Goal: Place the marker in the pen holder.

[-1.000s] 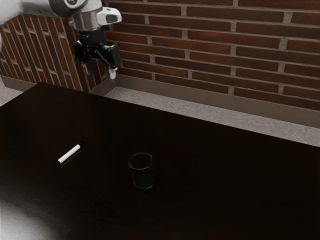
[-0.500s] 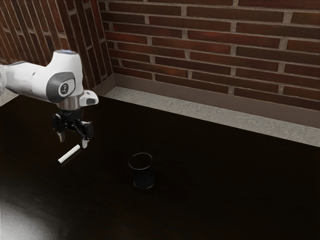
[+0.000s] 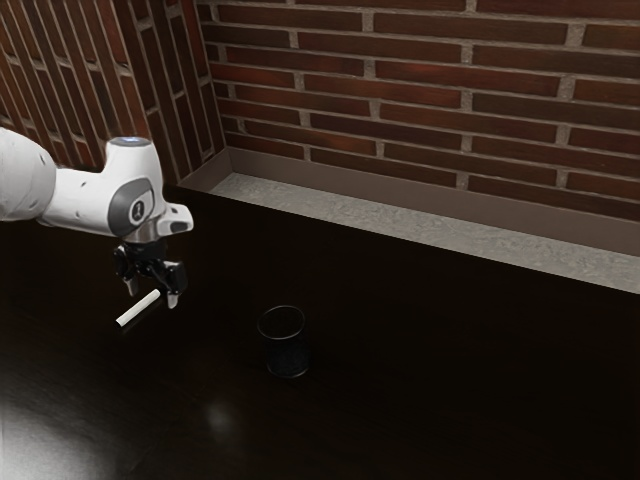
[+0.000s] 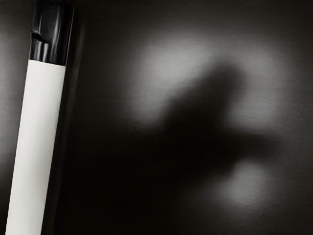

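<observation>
Exterior view, left of the frame: the white-barreled marker (image 3: 138, 308) lies flat on the dark tabletop (image 3: 400, 400), its long axis slanting from lower left to upper right, the black cap (image 4: 51, 32) probably toward the upper right. It is just below the gripper (image 3: 151, 294), whose fingers stand well apart, holding nothing. The pen holder (image 3: 287, 356) stands upright near lower center.

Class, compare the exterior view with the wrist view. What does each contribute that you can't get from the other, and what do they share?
Exterior view: the arm, its open gripper, the pen holder, the brick wall and the floor.
Wrist view: a close look at the marker's black cap, and a soft dark shadow.
Both: the marker's white barrel and the dark table.
</observation>
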Action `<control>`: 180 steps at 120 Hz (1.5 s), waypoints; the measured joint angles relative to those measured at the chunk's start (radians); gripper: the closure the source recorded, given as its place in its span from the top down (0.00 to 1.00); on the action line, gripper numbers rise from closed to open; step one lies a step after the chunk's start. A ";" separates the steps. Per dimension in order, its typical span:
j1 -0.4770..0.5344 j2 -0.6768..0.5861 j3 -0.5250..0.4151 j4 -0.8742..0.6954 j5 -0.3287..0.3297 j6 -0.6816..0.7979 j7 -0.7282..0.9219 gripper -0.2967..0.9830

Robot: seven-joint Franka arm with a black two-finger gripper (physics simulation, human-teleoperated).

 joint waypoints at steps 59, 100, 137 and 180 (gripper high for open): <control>0.018 0.157 0.057 0.149 -0.116 0.011 0.275 0.77; 0.040 0.222 0.068 0.202 -0.125 -0.006 0.377 0.77; 0.043 0.252 0.068 0.225 -0.138 -0.018 0.430 0.65; 0.043 0.253 0.068 0.230 -0.145 -0.024 0.460 0.31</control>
